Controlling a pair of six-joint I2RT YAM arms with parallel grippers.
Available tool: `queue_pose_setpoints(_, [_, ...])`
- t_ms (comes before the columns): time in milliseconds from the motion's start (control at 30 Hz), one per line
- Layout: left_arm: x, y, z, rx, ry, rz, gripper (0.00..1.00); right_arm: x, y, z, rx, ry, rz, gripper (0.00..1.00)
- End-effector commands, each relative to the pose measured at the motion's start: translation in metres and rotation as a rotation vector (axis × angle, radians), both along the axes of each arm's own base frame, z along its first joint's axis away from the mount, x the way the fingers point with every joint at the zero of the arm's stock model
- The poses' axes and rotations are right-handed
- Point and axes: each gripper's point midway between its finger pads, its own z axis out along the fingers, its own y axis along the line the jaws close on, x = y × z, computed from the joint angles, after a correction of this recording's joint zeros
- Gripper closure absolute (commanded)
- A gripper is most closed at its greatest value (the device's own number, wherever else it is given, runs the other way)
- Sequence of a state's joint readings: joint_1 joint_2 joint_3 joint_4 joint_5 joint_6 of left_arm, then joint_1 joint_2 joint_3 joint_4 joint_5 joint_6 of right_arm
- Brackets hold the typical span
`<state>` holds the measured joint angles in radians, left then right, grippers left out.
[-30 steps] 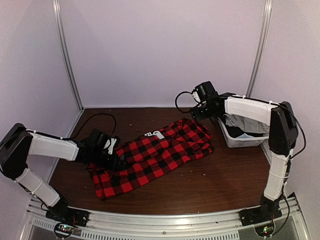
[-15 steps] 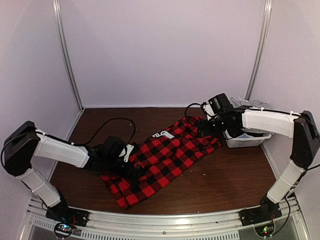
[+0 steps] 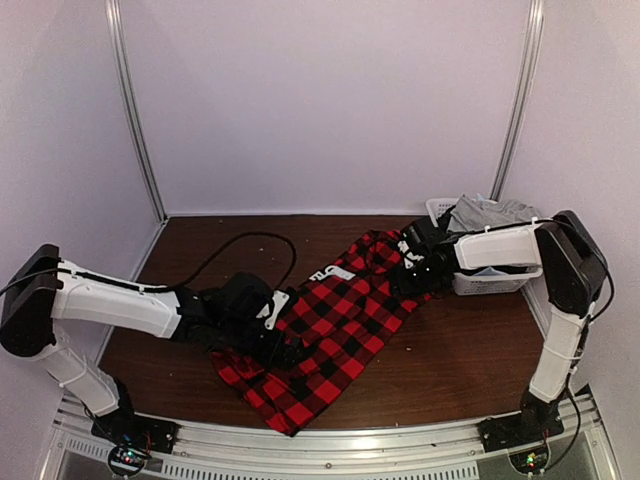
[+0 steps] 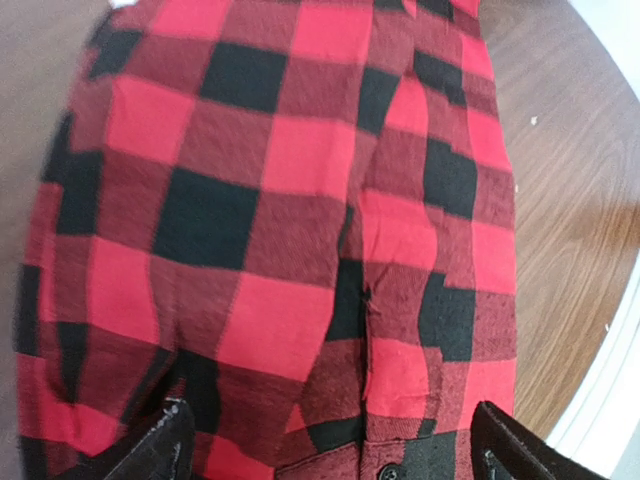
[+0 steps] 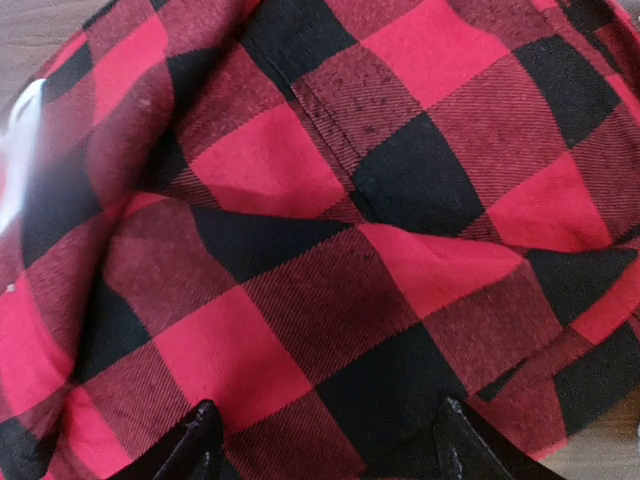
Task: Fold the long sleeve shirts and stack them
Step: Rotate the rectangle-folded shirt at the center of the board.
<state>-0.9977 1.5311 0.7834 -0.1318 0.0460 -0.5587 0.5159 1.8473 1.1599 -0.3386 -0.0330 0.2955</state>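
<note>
One of the long sleeve shirts, a red-and-black check flannel shirt (image 3: 345, 320), lies spread diagonally on the brown table, running from the far right toward the near edge. My left gripper (image 3: 287, 348) is low over its near-left part. In the left wrist view the left gripper (image 4: 335, 452) is open, its wide-spread fingertips (image 4: 160, 445) down at the flannel shirt (image 4: 290, 200). My right gripper (image 3: 408, 268) sits on the shirt's far end. Seen from the right wrist, the right gripper (image 5: 330, 445) is also open, with the shirt's flat cloth (image 5: 330, 250) between its fingertips (image 5: 200, 440).
A white mesh basket (image 3: 487, 283) with grey clothing (image 3: 490, 212) stands at the right, just behind the right forearm. A black cable (image 3: 240, 242) loops over the table behind the left arm. The shirt's near corner (image 3: 290, 420) almost reaches the metal rail (image 3: 330, 445).
The shirt has shifted right and swung toward the near edge. The left gripper travelled right along with it. The right gripper came down from beside the basket onto the shirt's far end.
</note>
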Motion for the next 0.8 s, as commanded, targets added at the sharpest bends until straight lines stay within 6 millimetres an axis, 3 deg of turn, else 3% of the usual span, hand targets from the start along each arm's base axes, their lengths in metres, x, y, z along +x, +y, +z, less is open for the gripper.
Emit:
queue_pose_setpoints(0, [0.029,0.003,0.042,-0.014,-0.169,0.072,0.02,0.027,0.012,-0.009,0.02,-0.024,-0.008,0.26])
queue_pose_setpoints(200, [0.043,0.008,0.054,0.013,-0.236,0.111,0.02,0.044,0.016,-0.03,-0.017,-0.011,-0.004,0.27])
queue_pose_setpoints(333, [0.053,0.016,0.05,0.014,-0.218,0.141,0.02,0.062,0.024,-0.038,-0.052,-0.031,0.035,0.27])
queue_pose_setpoints(467, [0.056,0.022,0.039,0.011,-0.174,0.139,0.02,0.106,0.029,-0.034,-0.133,-0.117,0.048,0.27])
queue_pose_setpoints(600, [0.045,0.017,0.018,0.03,-0.119,0.077,0.03,0.149,0.031,-0.023,-0.204,-0.175,0.027,0.27])
queue_pose_setpoints(767, [0.03,0.01,-0.007,0.025,-0.035,0.013,0.02,0.174,0.04,0.023,-0.191,-0.264,0.02,0.26])
